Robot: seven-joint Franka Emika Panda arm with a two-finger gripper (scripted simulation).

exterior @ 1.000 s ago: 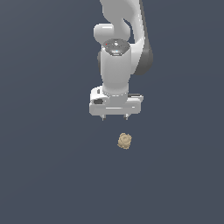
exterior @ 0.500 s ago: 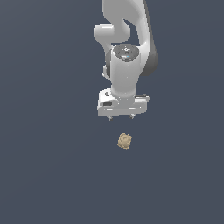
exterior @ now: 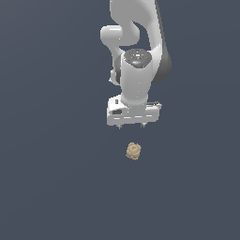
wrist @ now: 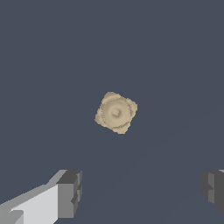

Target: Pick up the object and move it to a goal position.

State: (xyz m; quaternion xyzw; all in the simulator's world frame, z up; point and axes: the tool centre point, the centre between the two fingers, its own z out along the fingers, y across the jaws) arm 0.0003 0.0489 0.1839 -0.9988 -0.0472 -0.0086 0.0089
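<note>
The object (exterior: 133, 151) is a small tan lumpy knob with a round ridged top, lying on the dark floor. In the wrist view the object (wrist: 116, 112) shows from above, well ahead of the fingers. My gripper (exterior: 131, 125) hangs above the floor a short way behind the object in the exterior view, open, with nothing between its fingers. Both dark fingertips (wrist: 70, 194) show wide apart in the wrist view, and the object lies outside the gap between them.
A plain dark grey floor (exterior: 51, 178) surrounds the object. The white arm (exterior: 137, 56) rises behind the gripper to the frame's upper edge.
The arm has swung toward the exterior view's right and come down a little, bringing the gripper closer above the object. The object has not moved.
</note>
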